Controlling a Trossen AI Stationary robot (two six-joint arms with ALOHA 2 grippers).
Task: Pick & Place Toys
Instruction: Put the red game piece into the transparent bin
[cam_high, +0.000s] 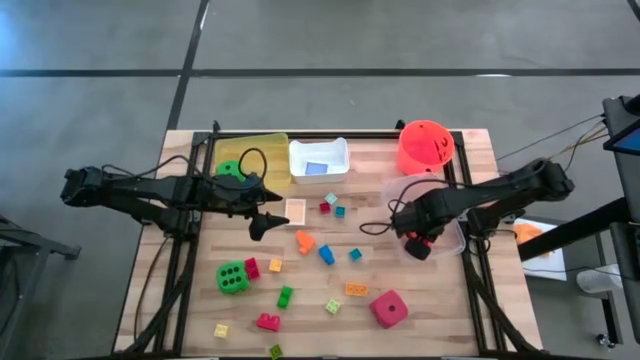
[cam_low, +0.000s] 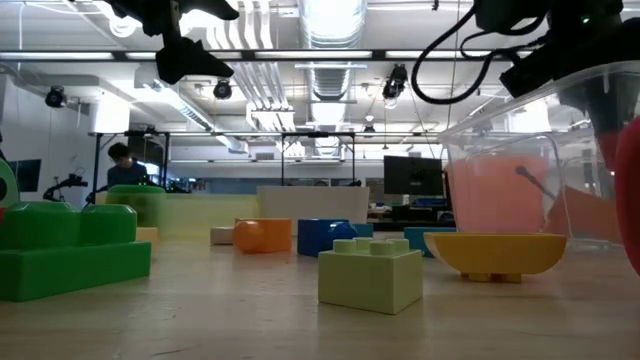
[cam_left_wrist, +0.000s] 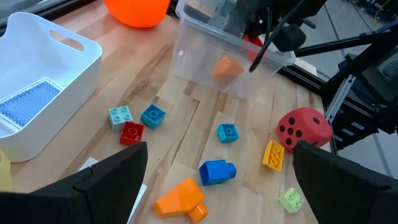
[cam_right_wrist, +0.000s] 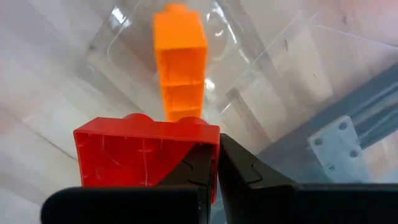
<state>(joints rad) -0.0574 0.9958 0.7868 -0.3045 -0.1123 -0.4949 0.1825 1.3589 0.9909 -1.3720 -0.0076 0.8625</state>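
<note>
Your red brick (cam_right_wrist: 144, 151) sits in the right gripper (cam_right_wrist: 217, 163), whose fingers are pinched tight on its edge; it hangs inside the clear tray (cam_high: 452, 222) at the table's right edge, with an orange brick (cam_right_wrist: 180, 65) lying on the tray floor just beyond it; you can see the orange-red bucket (cam_high: 425, 146) just past that tray, in the far right corner. Your left gripper (cam_high: 266, 219) is spread wide and holds nothing, hovering over the table's middle near a flat card (cam_high: 296, 210); the white tray (cam_high: 318, 160) and the yellow tray (cam_high: 262, 152) stand along the far edge behind it, the yellow one holding a green die (cam_high: 231, 170). Loose bricks scatter across the middle of the table (cam_high: 190, 280); a second green die (cam_high: 233, 277) rests toward the near left, and the pink-red die (cam_high: 389, 308) toward the near right.
</note>
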